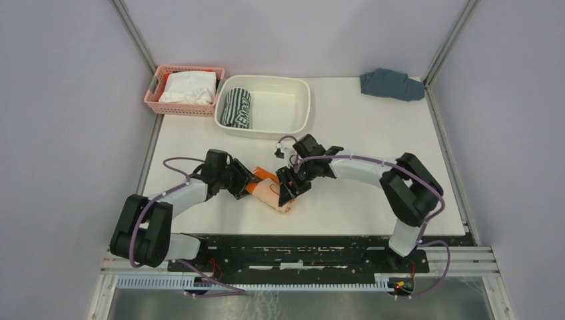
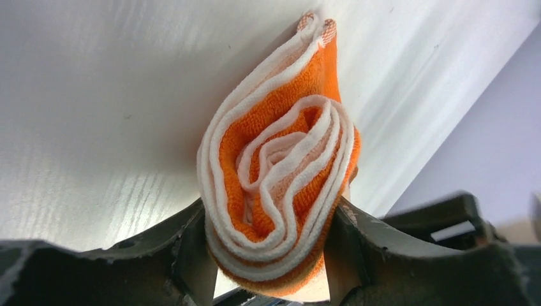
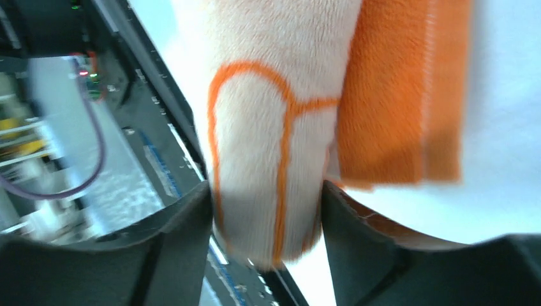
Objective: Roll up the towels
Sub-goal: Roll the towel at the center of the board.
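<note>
Jaws of my left gripper (image 2: 268,248) and right gripper (image 3: 266,223) clench the partly rolled orange towel (image 2: 281,159), the striped towel (image 1: 237,109) already lying rolled in the tub (image 1: 283,107), the orange one's tail, I reckon, still unrolled.

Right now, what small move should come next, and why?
Probably keep rolling the orange towel over its flat tail: the left gripper and right gripper each clamp an end, its spiral looks unfinished, and the striped towel already lies rolled in the white tub.

**Orange towel (image 3: 274,121) pinched between the fingers (image 3: 182,239) of the right gripper (image 3: 266,207)**
Peach pile with thin orange lines fills the centre. A plain orange fold lies to its right over the white table (image 3: 504,127). A dark rail (image 3: 150,121) and a purple cable (image 3: 86,172) are at left.
</note>
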You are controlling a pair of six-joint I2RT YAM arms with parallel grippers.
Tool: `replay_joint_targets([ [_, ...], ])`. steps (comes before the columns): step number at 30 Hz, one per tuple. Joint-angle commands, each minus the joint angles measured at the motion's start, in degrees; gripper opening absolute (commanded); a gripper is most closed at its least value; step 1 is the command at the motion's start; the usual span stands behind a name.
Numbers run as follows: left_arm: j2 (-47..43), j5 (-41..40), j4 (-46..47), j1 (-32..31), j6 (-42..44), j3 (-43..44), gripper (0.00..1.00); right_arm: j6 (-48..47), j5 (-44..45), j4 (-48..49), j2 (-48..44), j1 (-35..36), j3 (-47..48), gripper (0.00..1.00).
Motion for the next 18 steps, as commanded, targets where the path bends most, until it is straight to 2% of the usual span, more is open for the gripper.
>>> replay_joint_targets([
  [1, 1.8, -10.3, -10.7, 0.4, 4.6, 3.3, 0.61, -5.9, 24.1, -5.3, -12.2, 3.5, -1.2, 0.71],
  [4, 3.1, -11.5, -12.5, 0.2, 6.1, 5.6, 0.61, -9.3, 36.9, -6.1, -17.5, 8.6, -0.7, 0.75],
  [7, 5.4, -11.9, -14.0, 0.0, 7.3, 7.7, 0.62, -12.7, 46.5, -5.9, -18.5, 14.7, 0.9, 0.83],
  [12, 7.9, -11.8, -14.3, -0.2, 8.3, 9.2, 0.62, -14.5, 49.8, -5.5, -12.9, 19.4, 4.5, 0.92],
  [18, 10.8, -11.8, -15.1, -0.6, 9.7, 11.2, 0.67, -15.6, 48.9, -2.9, -4.6, 20.6, 6.1, 0.89],
])
